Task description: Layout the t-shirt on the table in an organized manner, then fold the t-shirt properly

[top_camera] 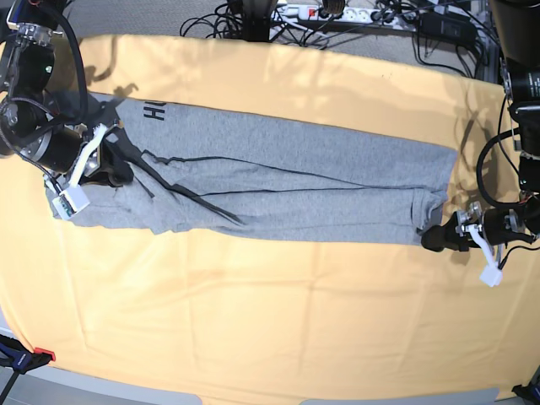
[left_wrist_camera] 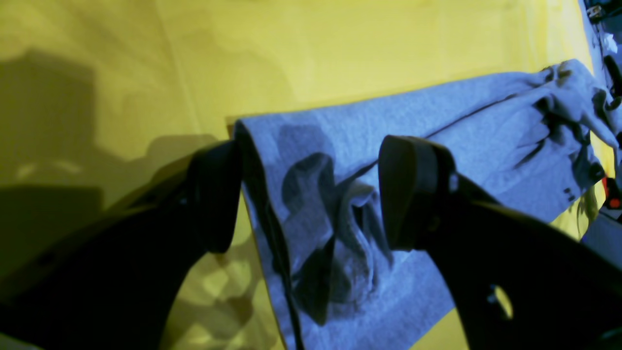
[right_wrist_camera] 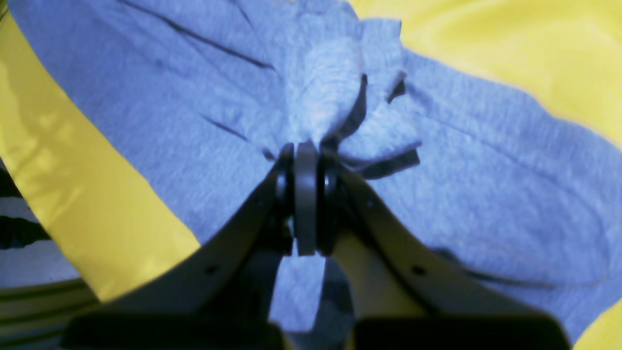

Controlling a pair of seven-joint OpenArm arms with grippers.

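My right claw (right_wrist_camera: 306,160) is clamped tight on a bunched fold of the t-shirt (right_wrist_camera: 204,121), jaws pressed together with grey fabric puckering up just past the tips. In the base view that claw (top_camera: 114,173) sits on the shirt's end nearest the black lettering (top_camera: 153,110), fabric creased and gathered around it.

My left claw (left_wrist_camera: 311,194) is spread wide, not gripping anything. One finger (left_wrist_camera: 216,194) is just off the shirt's short edge over bare yellow cloth, the other finger (left_wrist_camera: 413,194) is over the grey fabric; a crumpled fold of the shirt lies between them. Can't tell if either finger touches the cloth. In the base view this claw (top_camera: 439,238) is at the shirt's opposite end, at its lower corner.

The t-shirt (top_camera: 287,181) lies stretched out in a long narrow band between the two claws, flat on the tabletop (top_camera: 253,321), with thin dark seam lines running lengthwise and some wrinkles near the lettered end. It sits in the far half of the tabletop, wide bare orange-yellow cloth on the near side of the shirt.

Beyond the tabletop's far edge from the shirt: tangled black cables (top_camera: 253,17) and a power strip (top_camera: 325,11).
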